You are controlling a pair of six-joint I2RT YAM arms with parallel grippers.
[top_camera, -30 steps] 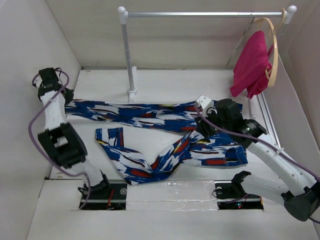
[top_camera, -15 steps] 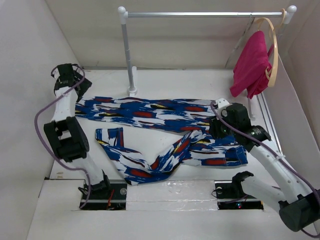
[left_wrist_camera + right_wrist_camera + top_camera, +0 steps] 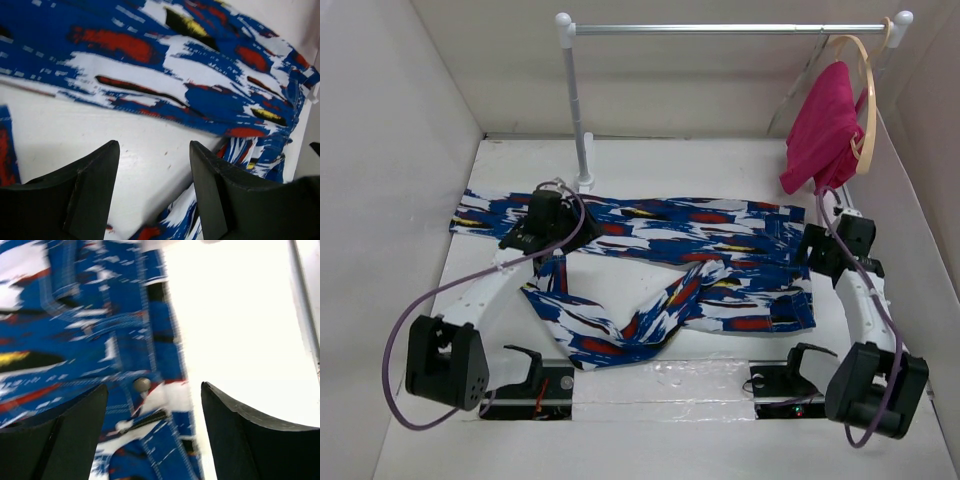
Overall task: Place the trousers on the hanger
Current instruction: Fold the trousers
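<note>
The trousers [image 3: 670, 225] lie flat on the table, one leg stretched left to right and the other folded toward the near edge. My left gripper [image 3: 545, 232] hovers over the left part of the stretched leg, open, with bare table and printed fabric [image 3: 165, 75] below its fingertips [image 3: 154, 150]. My right gripper [image 3: 817, 250] stands open just off the waist's right edge, and the waist button [image 3: 142, 384] shows between its fingers [image 3: 154, 390]. Neither gripper holds anything. The hanger seems to be the light wooden one hanging from the rail by the pink garment.
A white clothes rail [image 3: 720, 30] on an upright post [image 3: 575, 110] crosses the back. A pink garment [image 3: 825, 125] on a wooden hanger [image 3: 865, 90] hangs at its right end. White walls close in the left, right and back sides.
Both grippers opened and let go of the trousers. The left arm swung from the far left to over the stretched leg. The right arm pulled back to the right of the waist.
</note>
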